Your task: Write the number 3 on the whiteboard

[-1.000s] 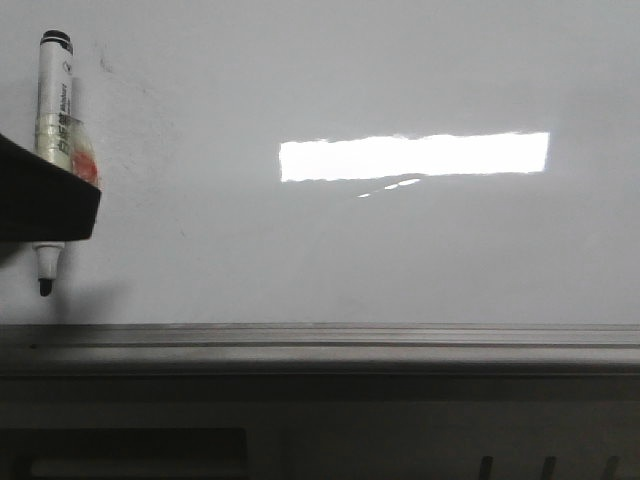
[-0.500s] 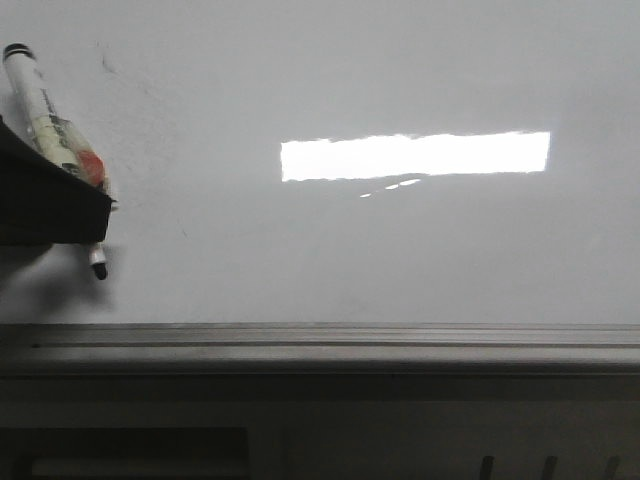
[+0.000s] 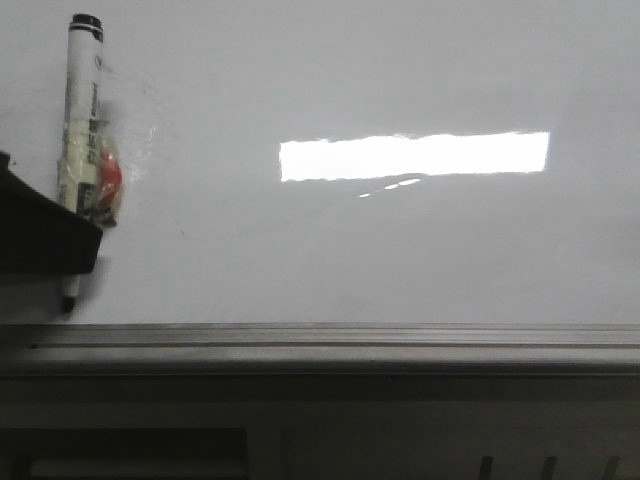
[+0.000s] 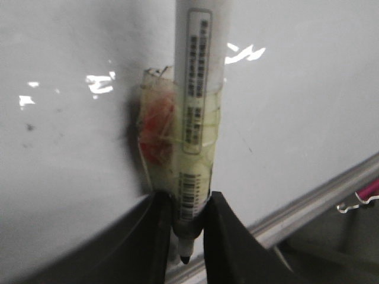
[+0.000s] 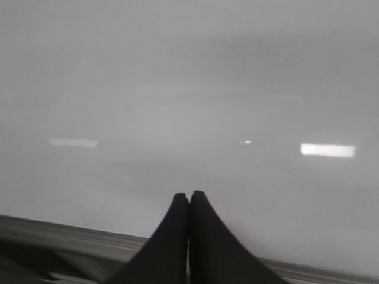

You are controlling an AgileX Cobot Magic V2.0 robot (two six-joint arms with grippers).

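Observation:
The whiteboard (image 3: pixel 400 250) fills the front view, glossy white, with no dark drawn line on it; the number 3 is out of view. My left gripper (image 3: pixel 72 245) sits at the far left, shut on a white marker (image 3: pixel 85 110) wrapped in yellowish tape with a red patch. The marker stands nearly upright and its dark tip (image 3: pixel 68 303) points down close to the rail. In the left wrist view the black fingers (image 4: pixel 163 207) clamp the marker (image 4: pixel 198 89) just above its nib (image 4: pixel 185 258). My right gripper (image 5: pixel 189 195) is shut on nothing, over the whiteboard (image 5: pixel 177 89).
A grey metal rail (image 3: pixel 350 340) runs along the board's near edge, with a dark panel (image 3: pixel 300 430) below it. A bright rectangular reflection (image 3: pixel 415 155) lies mid-board. Faint smudges (image 3: pixel 150 135) sit beside the marker. A pink object with a wire clip (image 4: pixel 367 192) lies beyond the rail.
The marker tilted left half a second ago and now stands upright again, slightly further right than a second ago. Its tip sits lower, closer to the rail. No line has appeared.

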